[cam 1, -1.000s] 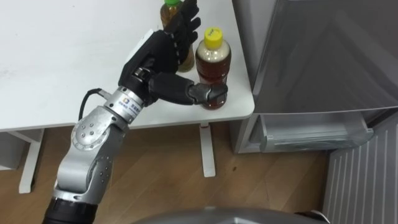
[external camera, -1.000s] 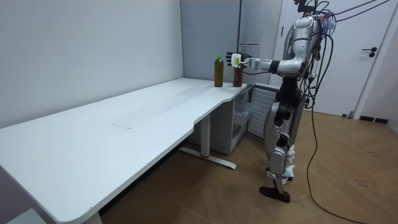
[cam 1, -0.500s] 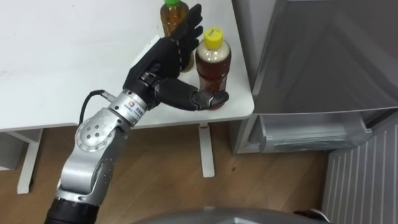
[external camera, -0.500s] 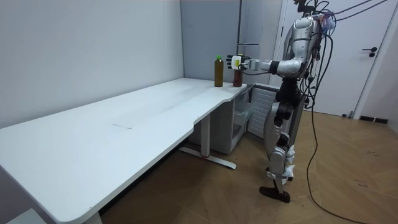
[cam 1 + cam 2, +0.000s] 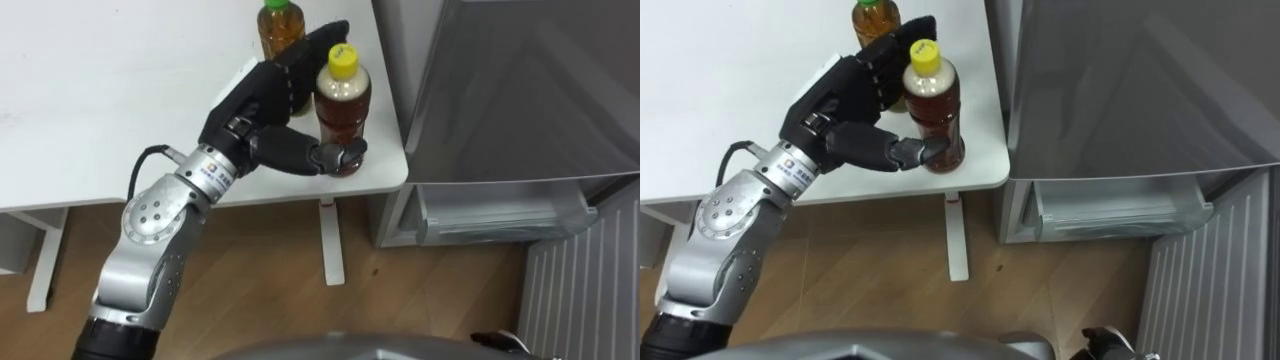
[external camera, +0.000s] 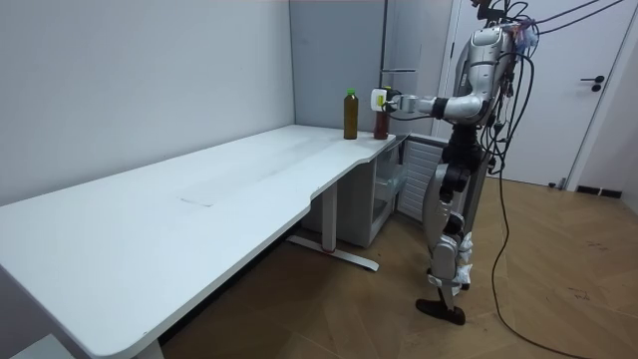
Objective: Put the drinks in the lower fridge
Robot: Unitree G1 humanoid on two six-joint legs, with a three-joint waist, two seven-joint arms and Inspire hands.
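Left hand is starting to close round the yellow-capped brown bottle: thumb hooked across its near side low down, fingers reaching round its far left side up to the neck, so the bottle is between them. Bottle upright, base on the table.

White table takes the left and far part of the eye views; both drinks stand at its near right corner. Room view: robot stands upright at that end of the table, beside the fridge, left arm held out level to the bottles.

Grey fridge is right of the table, touching or just beside its edge; cannot tell which. Its lower compartment stands open, pale drawer front showing, near and right of the table corner, below tabletop level.

Second bottle, orange-brown with a green cap, upright just far-left of the brown one, partly hidden behind the hand's fingers; contact with them cannot be told.
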